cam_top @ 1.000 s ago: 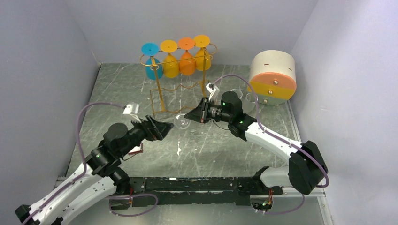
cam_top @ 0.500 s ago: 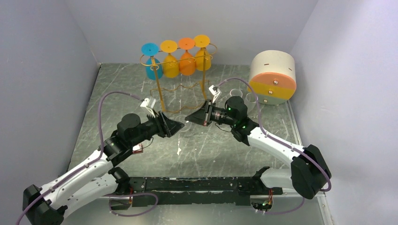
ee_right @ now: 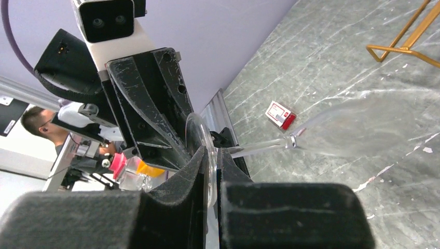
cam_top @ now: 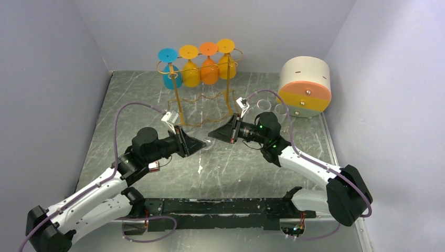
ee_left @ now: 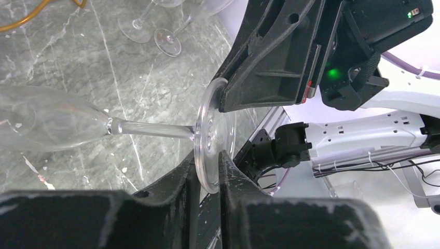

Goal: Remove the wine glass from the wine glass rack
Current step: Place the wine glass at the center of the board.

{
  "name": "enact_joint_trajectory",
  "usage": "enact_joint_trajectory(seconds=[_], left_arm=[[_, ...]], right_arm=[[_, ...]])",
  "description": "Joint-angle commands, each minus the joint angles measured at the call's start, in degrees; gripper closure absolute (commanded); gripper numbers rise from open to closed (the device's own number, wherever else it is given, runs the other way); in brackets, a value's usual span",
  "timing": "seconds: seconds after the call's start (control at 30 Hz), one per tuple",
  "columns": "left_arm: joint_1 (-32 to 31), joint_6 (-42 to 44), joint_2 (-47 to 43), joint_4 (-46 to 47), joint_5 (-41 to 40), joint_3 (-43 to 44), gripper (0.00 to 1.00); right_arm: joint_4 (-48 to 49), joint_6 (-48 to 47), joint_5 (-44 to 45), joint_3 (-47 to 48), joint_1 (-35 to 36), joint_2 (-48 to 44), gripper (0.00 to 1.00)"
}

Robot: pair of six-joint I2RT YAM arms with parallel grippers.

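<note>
A clear wine glass [ee_left: 150, 129] is held upside down above the table between my two arms, its bowl [ee_right: 358, 129] over the stone top. My left gripper [ee_left: 207, 171] is shut on the rim of the glass's round foot [ee_left: 212, 135]. My right gripper [ee_right: 210, 166] is shut on the opposite rim of the same foot. In the top view the two grippers [cam_top: 202, 143] [cam_top: 211, 134] meet tip to tip. The gold wine glass rack [cam_top: 181, 105] stands behind them with blue [cam_top: 170, 73], yellow and orange glasses hanging from it.
A round white container with an orange and yellow band [cam_top: 305, 86] sits at the back right. Clear glasses [cam_top: 273, 107] stand beside it. A small red and white box [ee_right: 280, 114] lies under the left arm. Grey walls close in both sides.
My left gripper moved right to the glass's foot and closed from wide open onto its rim. My right arm shifted slightly while holding the glass.
</note>
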Motion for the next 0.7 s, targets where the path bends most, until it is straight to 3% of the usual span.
enact_joint_trajectory(seconds=[0.0,0.07,0.2,0.37,0.47,0.5,0.63,0.67], left_arm=[[-0.04,0.77,-0.92,3.91,2.05,-0.74,0.84],[-0.06,0.6,-0.62,4.5,2.11,-0.76,0.91],[-0.01,1.15,0.13,3.52,1.9,-0.28,0.93],[0.0,2.5,-0.12,4.29,4.12,-1.35,0.93],[-0.05,2.96,-1.26,3.32,3.51,-1.63,0.93],[0.0,2.99,-1.78,3.25,3.37,-1.91,0.93],[-0.03,3.26,-3.58,1.77,1.93,-2.34,0.93],[-0.01,3.47,-3.68,1.27,1.47,-2.35,0.93]], right_arm=[[2.78,-0.76,-3.15,0.78,-0.09,-1.25,1.0],[2.16,-1.96,-4.49,1.48,-0.01,-1.61,1.0],[2.92,-3.69,-8.1,1.46,-0.08,-1.84,0.98],[4.93,-6.05,-17.2,1.52,-0.05,-0.46,0.79],[-1.83,-10.93,-18.02,2.75,0.04,-0.42,0.75],[-4.48,-12.67,-17.28,3.26,-0.01,-0.64,0.76],[-7.94,-15.06,-14.09,3.93,-0.01,-1.49,1.0],[-7.22,-14.87,-14.17,3.71,0.02,-1.55,1.0]])
